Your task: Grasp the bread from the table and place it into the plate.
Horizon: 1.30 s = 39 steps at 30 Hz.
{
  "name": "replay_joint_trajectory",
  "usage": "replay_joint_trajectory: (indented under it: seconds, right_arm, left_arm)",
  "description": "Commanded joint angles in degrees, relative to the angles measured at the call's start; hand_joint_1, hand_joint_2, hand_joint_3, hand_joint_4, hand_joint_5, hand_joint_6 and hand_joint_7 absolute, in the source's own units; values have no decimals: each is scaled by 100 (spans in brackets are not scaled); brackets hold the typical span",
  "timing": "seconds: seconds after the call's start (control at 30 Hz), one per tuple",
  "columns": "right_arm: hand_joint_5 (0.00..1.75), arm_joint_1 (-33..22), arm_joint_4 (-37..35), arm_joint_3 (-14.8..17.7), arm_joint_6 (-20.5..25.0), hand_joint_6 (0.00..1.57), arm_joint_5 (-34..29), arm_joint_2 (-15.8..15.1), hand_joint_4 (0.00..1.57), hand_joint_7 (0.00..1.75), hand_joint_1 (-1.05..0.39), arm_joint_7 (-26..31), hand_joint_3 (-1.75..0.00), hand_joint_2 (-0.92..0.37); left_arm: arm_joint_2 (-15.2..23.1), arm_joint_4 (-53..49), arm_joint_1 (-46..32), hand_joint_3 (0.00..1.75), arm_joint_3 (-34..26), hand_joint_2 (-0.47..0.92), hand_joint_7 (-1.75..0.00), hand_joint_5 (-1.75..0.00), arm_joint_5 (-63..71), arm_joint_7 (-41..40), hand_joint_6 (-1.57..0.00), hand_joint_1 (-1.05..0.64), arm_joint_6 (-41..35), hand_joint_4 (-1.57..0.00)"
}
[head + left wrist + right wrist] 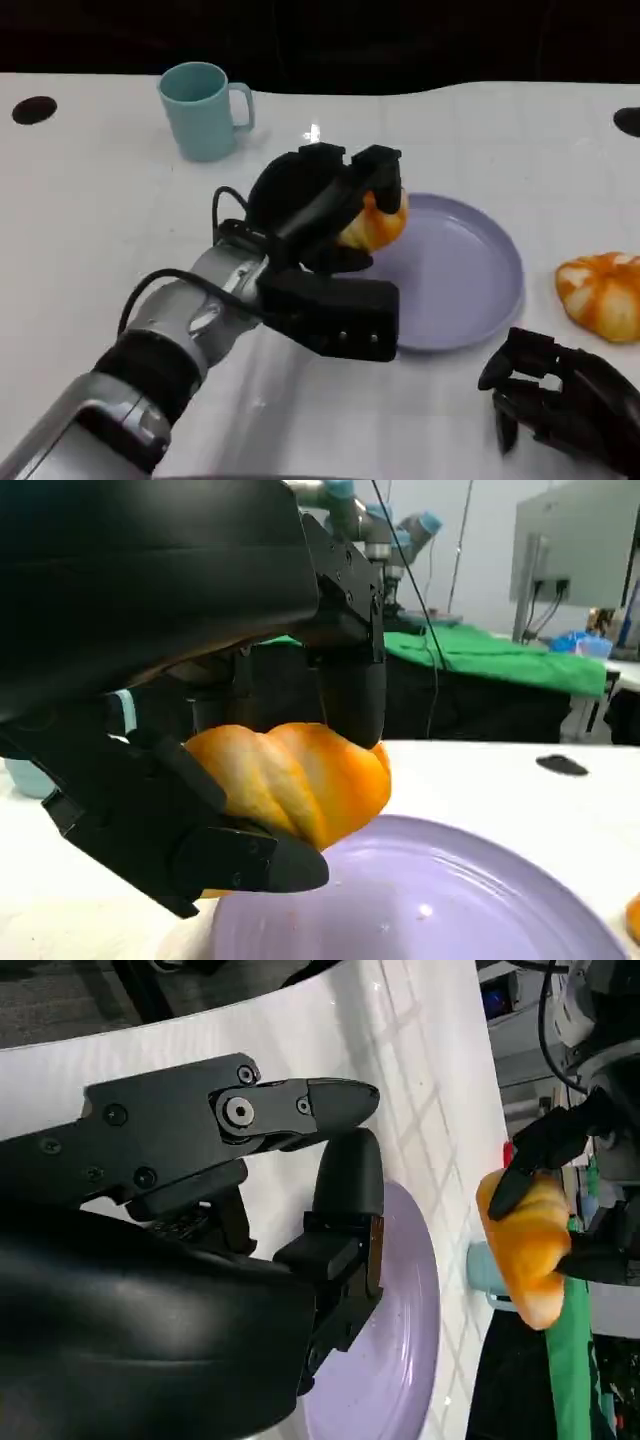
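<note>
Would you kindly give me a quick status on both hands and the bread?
Left hand holds bread above the plate's near-left rim. Right hand holds nothing, low beside plate. Second bread piece on table right of plate. Nothing blocking the plate.

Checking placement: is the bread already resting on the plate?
No. The left hand holds the bread in the air above the plate rim.

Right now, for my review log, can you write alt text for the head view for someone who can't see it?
The robot's left hand holds a golden piece of bread over the near-left rim of a lavender plate on a white table. A second orange bread lies on the table right of the plate, the right hand rests below it, and a teal mug stands at the back left.
</note>
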State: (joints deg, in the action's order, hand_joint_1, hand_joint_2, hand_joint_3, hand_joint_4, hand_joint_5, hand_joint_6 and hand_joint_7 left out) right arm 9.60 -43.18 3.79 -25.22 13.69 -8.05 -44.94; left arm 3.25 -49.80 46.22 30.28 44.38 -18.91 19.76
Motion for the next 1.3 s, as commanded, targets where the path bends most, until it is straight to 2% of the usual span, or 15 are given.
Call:
replay_joint_trajectory:
  seconds: [0.03,0.13,0.2,0.33,0.43,0.5,0.63,0.77,0.83,0.9,0.93,1.03,1.1,1.17,1.3]
  right_arm:
    - [175,-188,95,-32,287,68,-91,-78,68,137,-56,150,-24,-92]
    - [175,-238,169,-30,300,68,-64,-77,68,137,-54,121,-25,-92]
    - [175,-249,165,-33,250,67,-77,-90,68,139,-55,105,-26,-92]
    - [175,-261,187,-33,286,67,-79,-104,69,139,-55,123,-27,-92]
    - [175,-273,230,-30,321,67,-62,-105,68,139,-53,116,-26,-92]
    - [175,-287,262,-49,300,68,-122,-114,69,139,-54,181,-26,-92]
    - [175,-285,239,-63,219,68,-127,-108,70,139,-53,154,-27,-92]
    - [175,-271,190,-35,203,68,-56,-86,70,140,-51,76,-26,-92]
    - [175,-284,219,-46,191,67,-87,-91,69,140,-51,102,-26,-92]
    - [175,-294,240,-54,172,67,-100,-93,69,140,-52,104,-26,-92]
    - [175,-291,227,-46,161,67,-83,-86,69,140,-52,86,-26,-92]
    - [175,-283,203,-41,147,67,-69,-86,69,140,-52,59,-26,-92]
    - [175,-282,199,-38,168,67,-63,-87,69,140,-53,53,-26,-92]
    - [175,-292,216,-40,159,67,-69,-92,69,140,-52,49,-26,-92]
    - [175,-285,206,-19,217,67,-10,-78,69,140,-52,-4,-26,-92]
  left_arm:
    - [-272,-332,316,85,85,70,-150,-175,-69,3,-70,-30,29,-88]
    - [-394,-511,390,88,116,68,-155,-175,-98,47,-69,-28,25,-87]
    - [-485,-633,433,89,137,67,-168,-175,-117,38,-64,-27,41,-87]
    - [-681,-927,548,89,209,63,-174,-175,-66,-145,-63,-25,34,-89]
    - [-804,-1128,676,78,265,66,-146,-175,-59,-121,-68,-26,-36,-85]
    - [-876,-1275,752,77,283,67,-137,-175,-73,-137,-72,-25,-52,-85]
    - [-983,-1521,851,85,291,65,-151,-175,-114,-144,-65,-28,-40,-80]
    - [-1035,-1662,905,84,268,64,-141,-166,-174,6,-66,-31,-13,-72]
    - [-1046,-1713,917,65,279,73,-107,-135,-209,188,-62,-36,6,-62]
    - [-1043,-1744,929,50,324,84,-85,-126,-188,343,-52,-40,-8,-52]
    - [-1040,-1762,963,45,393,89,-76,-117,-121,483,-42,-45,-96,-39]
    - [-1029,-1742,1041,49,552,92,-60,-91,0,834,-16,-57,-340,-7]
    - [-1022,-1699,1047,47,609,92,-58,-73,17,919,-6,-65,-430,-1]
    - [-1011,-1666,1063,50,690,92,-49,-58,80,980,-1,-71,-528,0]
    - [-992,-1622,1053,53,770,92,-35,-41,72,1012,0,-78,-631,0]
